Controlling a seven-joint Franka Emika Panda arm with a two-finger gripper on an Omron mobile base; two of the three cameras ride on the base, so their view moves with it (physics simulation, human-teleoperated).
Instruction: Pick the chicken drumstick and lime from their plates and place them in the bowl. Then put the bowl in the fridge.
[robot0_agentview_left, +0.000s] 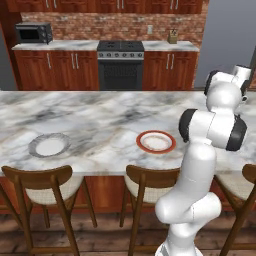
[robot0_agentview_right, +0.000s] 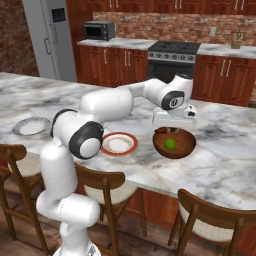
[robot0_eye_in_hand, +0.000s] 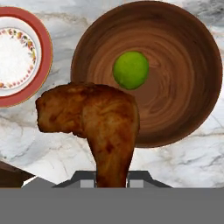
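We find the fridge (robot0_agentview_right: 50, 37) standing at the far left of the right base view, grey, its doors shut. The marble counter (robot0_agentview_left: 100, 120) spans the foreground and carries all the tableware. On it, the bowl (robot0_agentview_right: 182, 146) sits right of the orange-red-rimmed plate (robot0_agentview_right: 119, 144), close beside it without touching. The grey-rimmed plate (robot0_agentview_left: 49, 145) lies well apart to the left. Both plates are bare.

In the hand view we see the gripper (robot0_eye_in_hand: 112, 181) closed on the thin bone end of the chicken drumstick (robot0_eye_in_hand: 94, 122), whose plump end hangs over the near rim of the bowl and the marble beside it. From the right base view the hand hovers over the bowl's far edge. Whether the drumstick touches the rim we cannot tell.

The lime (robot0_eye_in_hand: 131, 70) rests inside the bowl, near its centre, apart from the drumstick.
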